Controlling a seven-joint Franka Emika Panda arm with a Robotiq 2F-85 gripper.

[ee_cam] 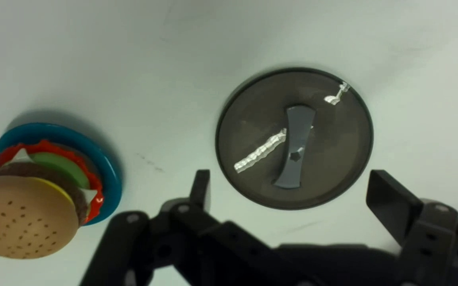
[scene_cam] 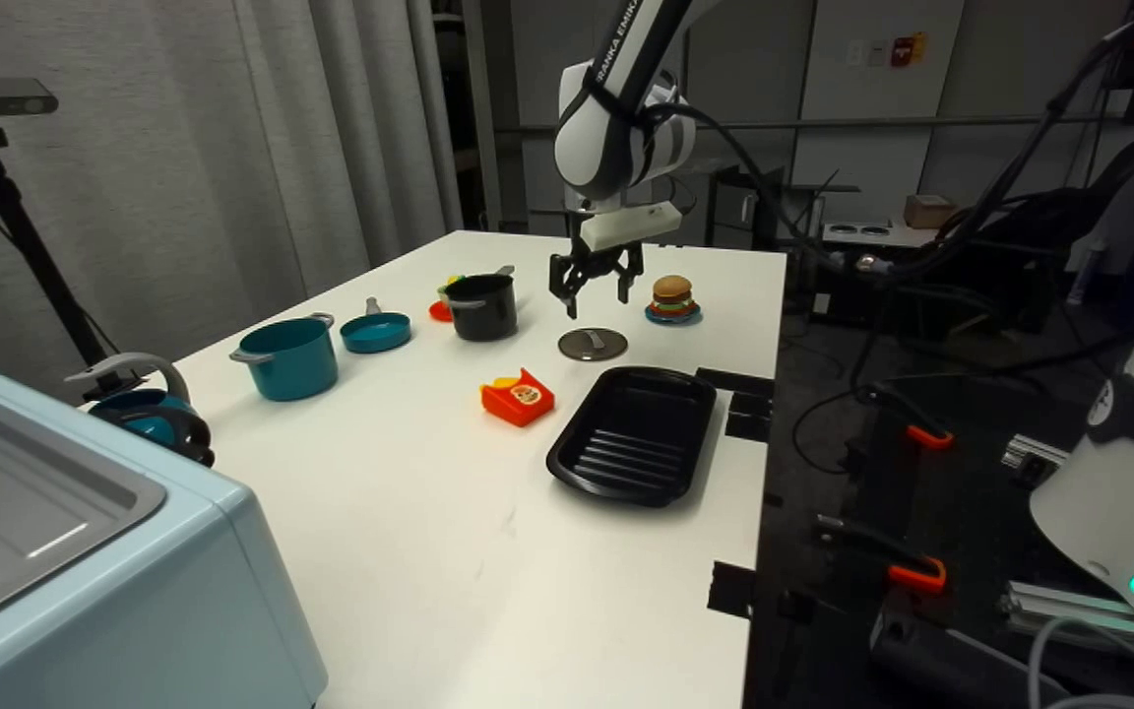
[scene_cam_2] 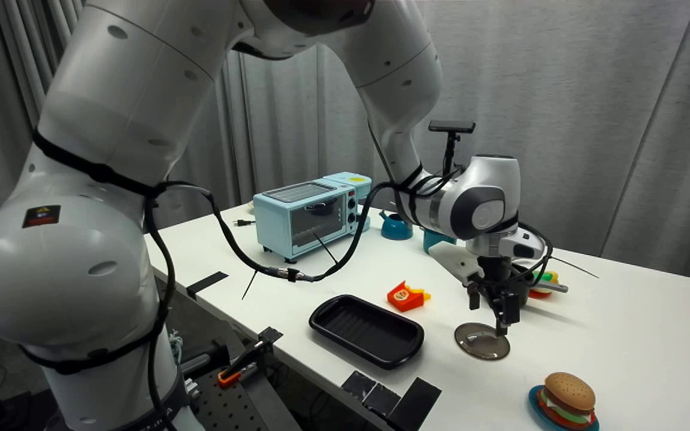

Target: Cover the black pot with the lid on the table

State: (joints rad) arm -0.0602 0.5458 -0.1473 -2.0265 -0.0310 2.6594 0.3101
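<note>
The lid (scene_cam: 577, 346) is a flat round dark-grey disc with a grey bar handle, lying flat on the white table; it also shows in an exterior view (scene_cam_2: 478, 343) and in the wrist view (ee_cam: 332, 143). The black pot (scene_cam: 484, 309) stands upright and uncovered beyond the lid. In an exterior view the pot (scene_cam_2: 522, 293) is mostly hidden behind the gripper. My gripper (scene_cam: 598, 303) is open and empty above the lid, apart from it; it also shows in an exterior view (scene_cam_2: 489, 318). In the wrist view the gripper's fingers (ee_cam: 291, 176) are spread either side of the lid's near part.
A toy burger (ee_cam: 26, 216) on a teal plate lies beside the lid. A black grill pan (scene_cam: 641, 433) and a red fries box (scene_cam: 518, 399) lie nearby. A teal pot (scene_cam: 291, 359), a teal pan (scene_cam: 376, 333) and a light-blue toaster oven (scene_cam_2: 315, 215) stand farther off.
</note>
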